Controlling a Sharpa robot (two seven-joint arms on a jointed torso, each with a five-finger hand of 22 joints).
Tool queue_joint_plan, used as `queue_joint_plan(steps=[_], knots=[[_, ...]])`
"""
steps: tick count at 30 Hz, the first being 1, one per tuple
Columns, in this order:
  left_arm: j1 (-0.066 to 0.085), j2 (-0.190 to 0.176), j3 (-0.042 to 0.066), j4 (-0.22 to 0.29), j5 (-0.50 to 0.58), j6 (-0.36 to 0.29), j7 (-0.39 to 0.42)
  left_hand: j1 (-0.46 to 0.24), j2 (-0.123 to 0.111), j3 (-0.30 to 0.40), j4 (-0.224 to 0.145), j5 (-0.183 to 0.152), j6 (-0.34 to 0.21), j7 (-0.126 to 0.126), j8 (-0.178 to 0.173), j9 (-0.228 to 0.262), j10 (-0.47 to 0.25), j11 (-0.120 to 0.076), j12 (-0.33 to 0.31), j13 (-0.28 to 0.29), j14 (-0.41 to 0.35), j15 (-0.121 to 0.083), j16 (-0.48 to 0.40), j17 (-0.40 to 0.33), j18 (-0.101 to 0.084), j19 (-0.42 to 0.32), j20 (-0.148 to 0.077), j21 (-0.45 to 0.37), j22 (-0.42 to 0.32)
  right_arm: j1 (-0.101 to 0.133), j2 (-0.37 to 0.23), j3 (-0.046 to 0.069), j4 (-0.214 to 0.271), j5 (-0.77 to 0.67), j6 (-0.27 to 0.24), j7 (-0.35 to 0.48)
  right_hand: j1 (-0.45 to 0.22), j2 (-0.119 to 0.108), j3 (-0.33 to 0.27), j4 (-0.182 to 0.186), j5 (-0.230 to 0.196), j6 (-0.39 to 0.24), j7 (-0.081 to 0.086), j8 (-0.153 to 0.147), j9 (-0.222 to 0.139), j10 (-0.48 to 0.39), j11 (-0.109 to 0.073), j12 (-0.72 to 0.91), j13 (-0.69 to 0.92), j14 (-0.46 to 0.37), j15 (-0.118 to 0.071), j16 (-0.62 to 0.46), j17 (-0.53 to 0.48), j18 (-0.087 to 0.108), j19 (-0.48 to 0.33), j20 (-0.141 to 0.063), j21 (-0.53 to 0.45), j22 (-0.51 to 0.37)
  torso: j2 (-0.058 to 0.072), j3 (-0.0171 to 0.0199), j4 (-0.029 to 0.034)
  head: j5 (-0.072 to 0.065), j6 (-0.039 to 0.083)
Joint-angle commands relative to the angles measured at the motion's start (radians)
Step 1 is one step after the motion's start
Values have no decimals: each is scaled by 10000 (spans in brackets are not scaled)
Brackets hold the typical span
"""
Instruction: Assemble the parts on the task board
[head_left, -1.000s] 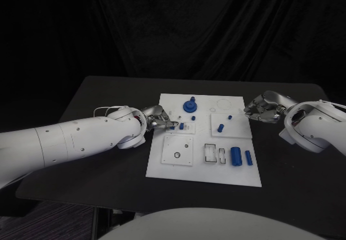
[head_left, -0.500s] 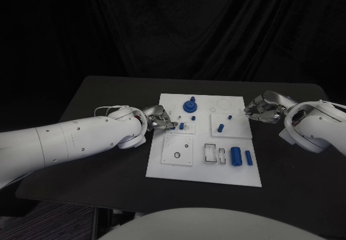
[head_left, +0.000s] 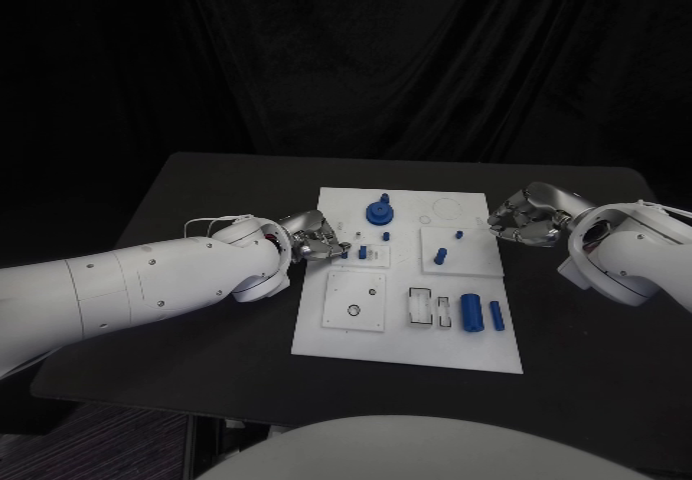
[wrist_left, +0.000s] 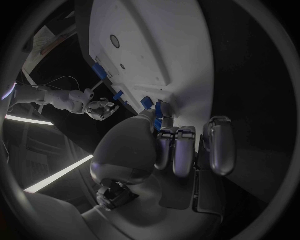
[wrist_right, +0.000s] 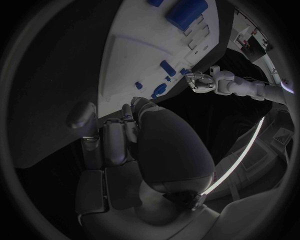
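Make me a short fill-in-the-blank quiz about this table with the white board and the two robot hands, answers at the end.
1. The task board lies on a table whose colour is ____.
2. The small parts on the board are coloured ____.
3. The left hand is at the board's ____ edge in the head view.
4. The right hand holds ____.

Answers: black; blue; left; nothing

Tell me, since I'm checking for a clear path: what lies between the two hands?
In the head view, the task board with its blue parts spans the stretch between the left hand and right hand.
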Motion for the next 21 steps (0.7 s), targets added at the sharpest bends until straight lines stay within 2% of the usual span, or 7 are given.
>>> queue_joint_plan(steps=[1, 9, 15, 21], knots=[[-24, -43, 0, 90, -368, -354, -117, 22, -97, 165, 59, -192, 42, -20, 45, 27, 1042, -60, 25, 2624, 1039, -75, 26, 2633, -52, 13, -60, 26, 2000, -33, 8, 5, -22, 0, 52, -107, -79, -8, 49, -10, 52, -17, 53, -44, -3, -75, -13, -75, -32, 41, 78, -53, -24, 199, -60, 6, -46, 1041, -4, -5, -1, 19, -1], [-19, -46, 0, 139, -943, -129, -384, -144, -165, 422, 166, -773, 152, -30, 52, 89, 1042, -69, 25, 2624, 1039, -85, 26, 2633, -53, 26, -71, 32, 1999, -39, 32, 5, -50, 7, 26, -92, -79, -8, 49, -10, 52, -17, 53, -44, -3, -75, -13, -75, -32, 41, 78, -53, -24, 199, -60, 6, -46, 1041, -5, -12, 14, -14, -1], [-18, -23, 0, 141, -1013, 99, -459, -177, -161, 462, 172, -860, 161, -29, 51, 99, 1042, -69, 25, 2624, 1039, -86, 26, 2633, -52, 25, -72, 28, 1998, -40, 29, 5, -52, 8, 18, -94, -79, -8, 49, -10, 52, -17, 53, -44, -3, -75, -13, -75, -32, 41, 78, -53, -24, 199, -60, 6, -46, 1041, -20, 24, 8, -19, -1], [-18, 3, 0, 148, -1032, 245, -473, -249, -138, 512, 189, -973, 165, -22, 45, 112, 1042, -64, 25, 2624, 1039, -84, 26, 2633, -48, 14, -72, 9, 1991, -40, 63, 5, -65, 9, 26, -89, -79, -8, 49, -10, 52, -17, 53, -44, -3, -75, -13, -75, -32, 41, 78, -53, -24, 199, -60, 6, -46, 1041, 10, -1, -4, 27, -1]])
